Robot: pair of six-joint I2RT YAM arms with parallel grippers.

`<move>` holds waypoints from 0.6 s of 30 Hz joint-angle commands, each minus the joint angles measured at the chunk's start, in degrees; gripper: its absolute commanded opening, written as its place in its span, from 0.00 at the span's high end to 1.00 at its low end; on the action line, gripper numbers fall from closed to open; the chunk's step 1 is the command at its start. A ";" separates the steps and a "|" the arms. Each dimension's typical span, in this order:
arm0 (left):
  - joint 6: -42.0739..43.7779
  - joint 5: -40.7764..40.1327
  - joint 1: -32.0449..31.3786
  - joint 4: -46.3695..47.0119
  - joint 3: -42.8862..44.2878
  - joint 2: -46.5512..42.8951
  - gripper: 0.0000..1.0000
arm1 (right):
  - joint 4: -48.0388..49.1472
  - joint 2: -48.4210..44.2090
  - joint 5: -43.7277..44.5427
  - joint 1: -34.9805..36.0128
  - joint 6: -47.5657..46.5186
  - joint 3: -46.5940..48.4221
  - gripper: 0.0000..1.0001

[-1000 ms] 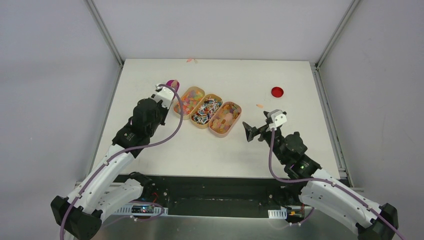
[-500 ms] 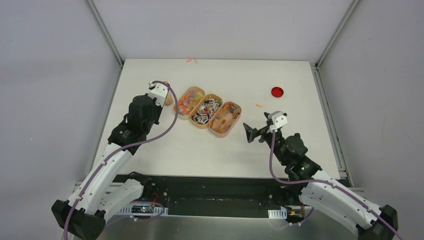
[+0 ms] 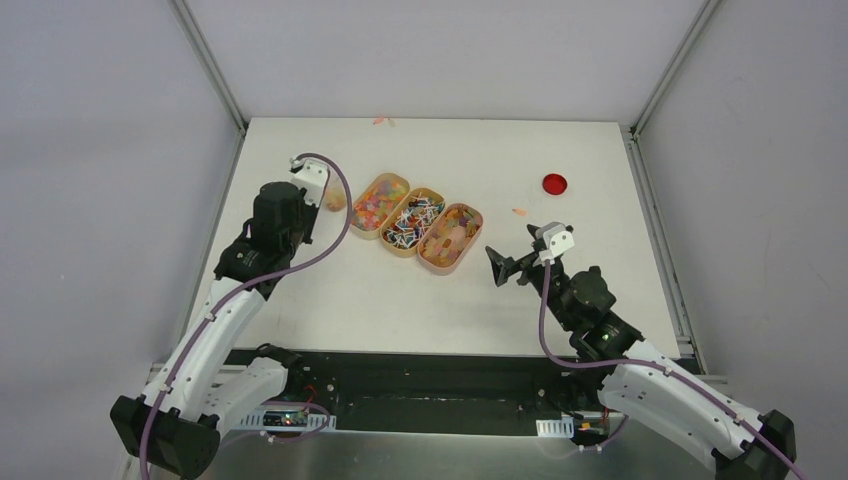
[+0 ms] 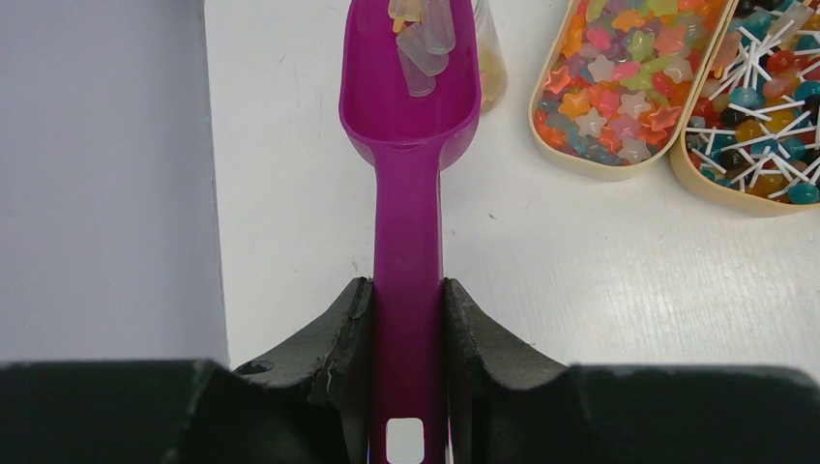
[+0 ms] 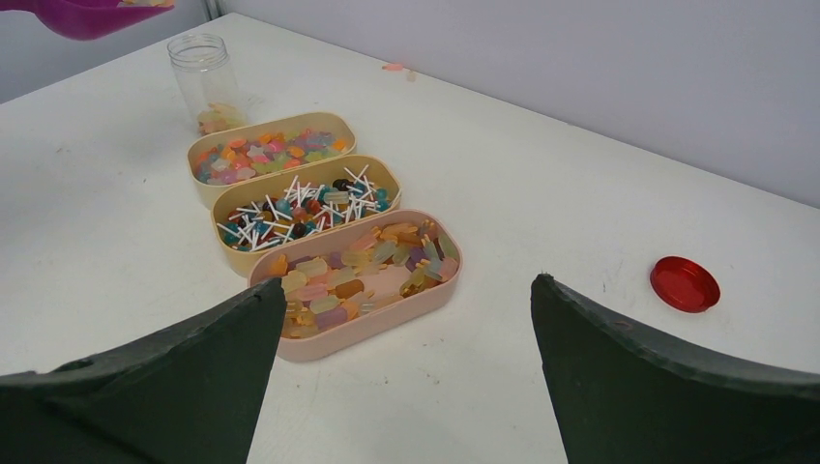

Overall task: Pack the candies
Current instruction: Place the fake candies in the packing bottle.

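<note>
Left gripper point(image 4: 407, 319) pinches scoop point(image 4: 409, 116) handle; candies point(image 4: 424, 39) in bowl, frame top, seemingly over jar point(image 4: 489, 68). Tip slowly, lip centred on mouth. Right gripper point(image 3: 503, 266) spread, idle

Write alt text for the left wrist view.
The left fingers clamp the handle of a magenta scoop carrying a few pale gummies by a clear jar. Two trays of coloured candies lie to its right on the white table.

Candies point(image 3: 413, 222) of three kinds, each in its own oval tray point(image 5: 382, 329), side by side
</note>
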 commanded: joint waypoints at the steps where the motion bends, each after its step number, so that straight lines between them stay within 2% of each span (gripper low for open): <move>1: 0.66 2.34 0.87 1.68 3.38 0.60 1.00 | 2.55 -0.40 -0.60 -0.33 -0.46 -0.23 0.01; 18: 0.09 3.78 2.58 -3.77 9.20 6.53 1.00 | 2.52 -0.27 -0.83 -0.53 -0.79 -0.23 0.01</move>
